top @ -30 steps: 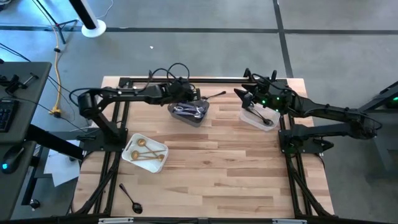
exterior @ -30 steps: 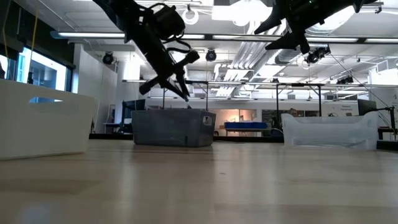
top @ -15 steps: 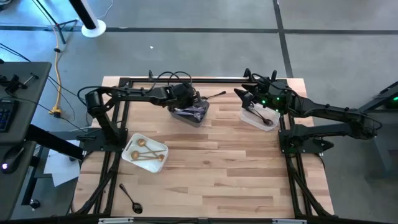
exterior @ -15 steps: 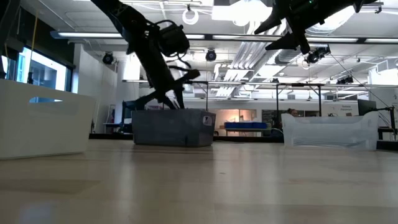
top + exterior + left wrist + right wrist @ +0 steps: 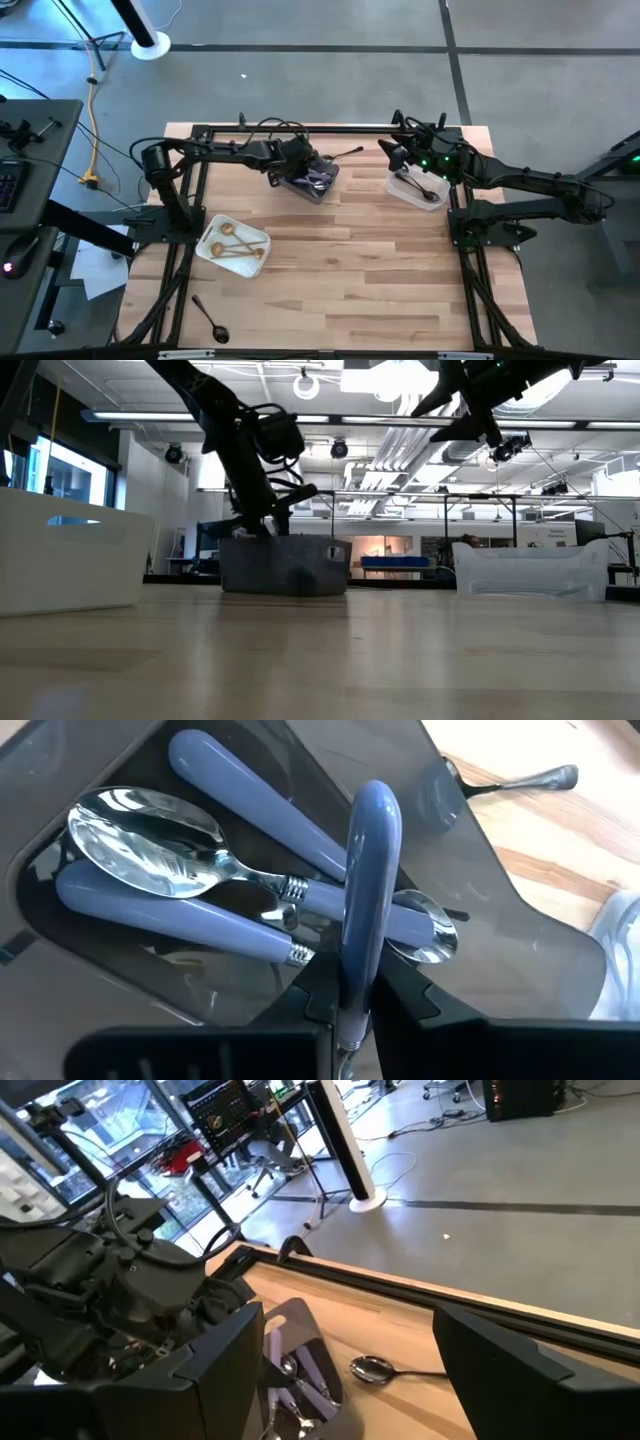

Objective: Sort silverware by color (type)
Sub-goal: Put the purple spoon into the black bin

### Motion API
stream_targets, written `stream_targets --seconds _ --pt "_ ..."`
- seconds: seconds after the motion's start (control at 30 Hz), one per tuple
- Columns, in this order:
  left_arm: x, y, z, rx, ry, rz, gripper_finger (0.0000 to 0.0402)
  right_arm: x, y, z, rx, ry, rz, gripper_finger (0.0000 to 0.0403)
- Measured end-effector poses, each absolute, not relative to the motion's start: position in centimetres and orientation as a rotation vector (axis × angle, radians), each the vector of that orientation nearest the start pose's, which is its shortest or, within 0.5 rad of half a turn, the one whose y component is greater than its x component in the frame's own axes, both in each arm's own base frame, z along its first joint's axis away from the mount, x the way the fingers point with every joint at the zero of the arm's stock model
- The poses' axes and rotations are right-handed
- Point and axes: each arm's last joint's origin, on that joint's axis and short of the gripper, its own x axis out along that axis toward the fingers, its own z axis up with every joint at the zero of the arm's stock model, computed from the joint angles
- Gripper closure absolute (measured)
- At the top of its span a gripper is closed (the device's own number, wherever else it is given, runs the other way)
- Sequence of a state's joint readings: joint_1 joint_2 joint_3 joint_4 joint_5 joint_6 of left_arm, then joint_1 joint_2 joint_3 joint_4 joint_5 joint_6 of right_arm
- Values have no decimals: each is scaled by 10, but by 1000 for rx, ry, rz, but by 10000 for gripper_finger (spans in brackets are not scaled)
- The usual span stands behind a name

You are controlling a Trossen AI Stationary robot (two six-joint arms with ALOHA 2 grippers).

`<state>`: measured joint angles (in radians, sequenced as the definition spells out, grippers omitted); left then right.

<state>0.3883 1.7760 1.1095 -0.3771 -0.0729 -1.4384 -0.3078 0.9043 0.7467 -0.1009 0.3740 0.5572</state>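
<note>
My left gripper point(image 5: 350, 1008) is shut on a lilac-handled piece of silverware point(image 5: 368, 880) and dips into the grey bin point(image 5: 318, 186) at the far middle of the table. Other lilac-handled spoons point(image 5: 190, 840) lie on the bin's floor. My right gripper point(image 5: 392, 156) stands open, raised over the clear tub point(image 5: 408, 192), which holds a black spoon point(image 5: 427, 190). Gold pieces point(image 5: 232, 243) lie in the white tray point(image 5: 262, 240). One black spoon point(image 5: 346, 154) lies on the table beyond the bin. Another black spoon point(image 5: 211, 319) lies near the front left. My left gripper pinches the lilac handle between its two fingers near its lower end point(image 5: 352, 982); the fingers hide the rest. The fingers slant down into the bin from the table's left. The handle sticks out past the fingertips, its rounded free end point(image 5: 376, 802) over the spoons in the bin.
The grey bin shows in the low view point(image 5: 285, 566) with the left arm reaching down behind its rim. The white tray's wall point(image 5: 70, 555) stands close at the left there. Bare wood point(image 5: 360, 270) spans the table's middle and near part.
My left gripper has gone down toward the grey bin and rolled about its own axis, staying shut. In the low view its fingers, first above the bin's rim, now dip behind it.
</note>
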Motion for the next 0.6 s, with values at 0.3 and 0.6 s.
stream_targets --seconds 0.3,0.6 --pt "320 134 171 -1427 637 1124 380 194 -73 301 548 94 -757 128" --pt "313 135 166 -1424 716 1176 379 213 -79 281 645 148 -795 128"
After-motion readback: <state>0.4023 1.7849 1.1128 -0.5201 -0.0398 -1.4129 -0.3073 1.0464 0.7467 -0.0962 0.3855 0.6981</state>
